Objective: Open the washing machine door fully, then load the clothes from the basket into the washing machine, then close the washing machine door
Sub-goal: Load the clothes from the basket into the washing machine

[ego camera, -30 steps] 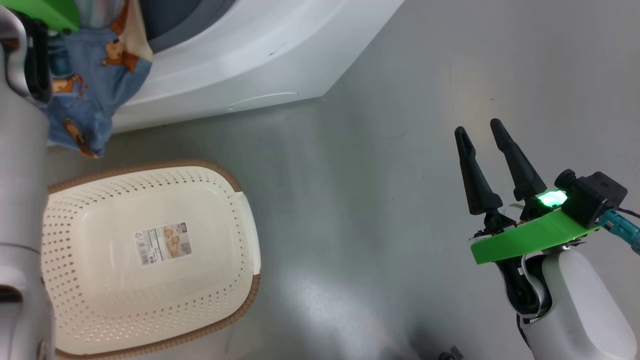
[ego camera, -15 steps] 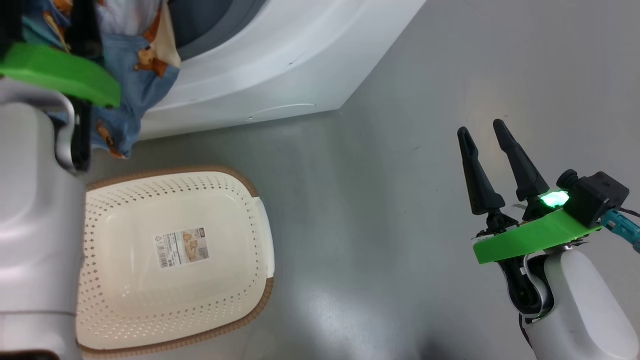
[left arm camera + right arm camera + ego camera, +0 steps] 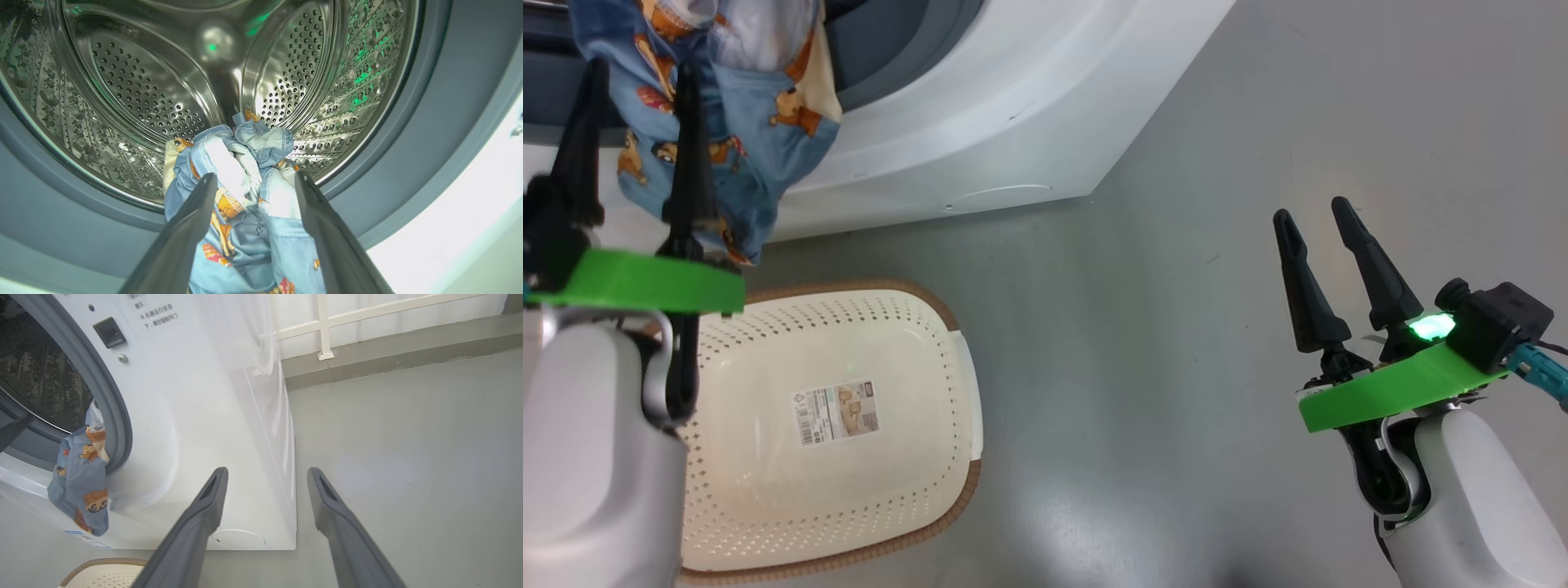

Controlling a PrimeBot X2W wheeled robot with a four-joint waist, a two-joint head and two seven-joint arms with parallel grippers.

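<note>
The light blue bear-print clothes (image 3: 727, 106) hang over the lower lip of the washing machine (image 3: 1013, 82) opening, partly inside the steel drum (image 3: 163, 102) and partly down the white front (image 3: 81, 477). My left gripper (image 3: 641, 69) is open, its fingers spread on either side of the bundle (image 3: 245, 196) just outside the grey gasket (image 3: 429, 102). The cream basket (image 3: 768, 490) lies on the floor below, holding nothing but its paper label (image 3: 837, 412). My right gripper (image 3: 1311, 210) hangs open over bare floor, right of the machine. The door is out of view.
The machine's right front corner and round flap (image 3: 239, 539) stand close ahead of my right gripper (image 3: 267, 471). Grey floor stretches to the right toward a kerb and white railing (image 3: 322, 326). The basket's brown rim (image 3: 947, 506) lies beside my left forearm.
The head camera has shifted, sliding the machine and basket rightward. My left gripper has drawn back from the opening into view, fingers apart, with the clothes left draped on the lip. The right arm is still.
</note>
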